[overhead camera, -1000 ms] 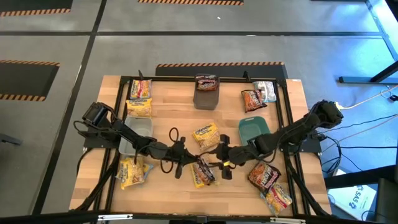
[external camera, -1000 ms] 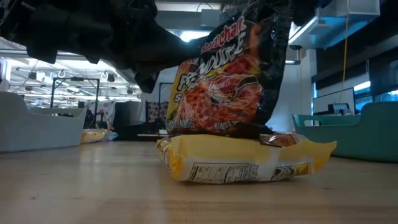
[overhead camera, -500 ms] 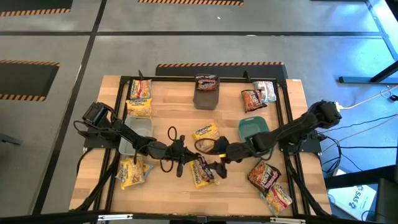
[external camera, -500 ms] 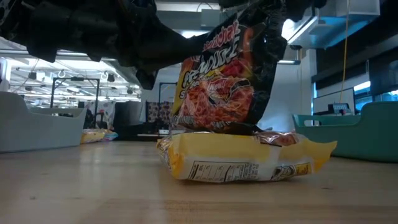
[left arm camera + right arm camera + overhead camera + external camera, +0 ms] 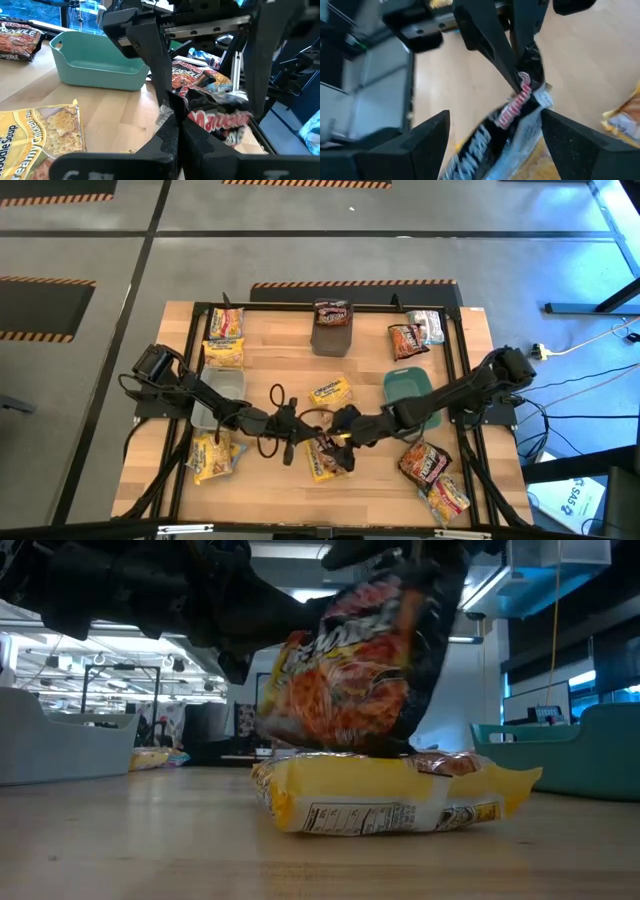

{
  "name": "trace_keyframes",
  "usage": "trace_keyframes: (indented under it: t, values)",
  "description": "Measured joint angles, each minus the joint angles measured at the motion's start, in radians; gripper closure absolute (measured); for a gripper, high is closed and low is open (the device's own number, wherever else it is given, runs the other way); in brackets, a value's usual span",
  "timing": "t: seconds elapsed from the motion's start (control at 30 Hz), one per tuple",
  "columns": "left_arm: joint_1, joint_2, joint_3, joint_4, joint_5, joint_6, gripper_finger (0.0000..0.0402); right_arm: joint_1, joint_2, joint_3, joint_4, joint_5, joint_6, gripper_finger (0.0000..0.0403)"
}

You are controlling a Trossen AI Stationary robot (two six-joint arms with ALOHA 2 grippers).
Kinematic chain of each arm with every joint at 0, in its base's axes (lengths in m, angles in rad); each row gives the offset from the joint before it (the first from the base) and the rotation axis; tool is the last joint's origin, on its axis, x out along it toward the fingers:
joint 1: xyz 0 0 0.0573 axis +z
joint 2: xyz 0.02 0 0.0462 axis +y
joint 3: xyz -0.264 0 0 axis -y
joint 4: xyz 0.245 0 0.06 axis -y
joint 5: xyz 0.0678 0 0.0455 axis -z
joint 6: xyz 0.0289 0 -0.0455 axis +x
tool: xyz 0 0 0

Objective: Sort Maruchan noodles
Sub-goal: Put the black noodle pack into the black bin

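Since a second ago the right gripper [image 5: 342,442] has slid toward nine o'clock, jaws spread around the red Maruchan packet [image 5: 350,675] the left gripper [image 5: 312,434] pinches, suggesting a handover.

You see the whole table [image 5: 270,345] straight down from high overhead, and level from its surface, close. Both wrist cameras sit close, facing each other, sharing one red-orange packet [image 5: 220,117].
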Motion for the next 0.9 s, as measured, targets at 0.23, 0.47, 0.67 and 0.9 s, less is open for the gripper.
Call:
trace_keyframes:
  t: [0.23,0.47,0.67,0.9]
  values:
    - [0.001,0.0,0.0,0.006,-0.006,0.0,0.0401,-0.001,0.103,0.204,-0.349,0.033,-0.021,0.0112]
    - [0.001,0.0,0.0,0.021,0.002,0.008,0.0401,-0.008,0.13,0.233,-0.411,0.043,-0.043,0.0113]
    - [0.001,0.0,0.0,0.029,0.001,0.018,0.0402,-0.006,0.131,0.232,-0.404,0.051,-0.067,0.0161]
    - [-0.001,0.0,0.0,0.035,0.002,0.031,0.0401,-0.006,0.131,0.232,-0.406,0.053,-0.08,0.0267]
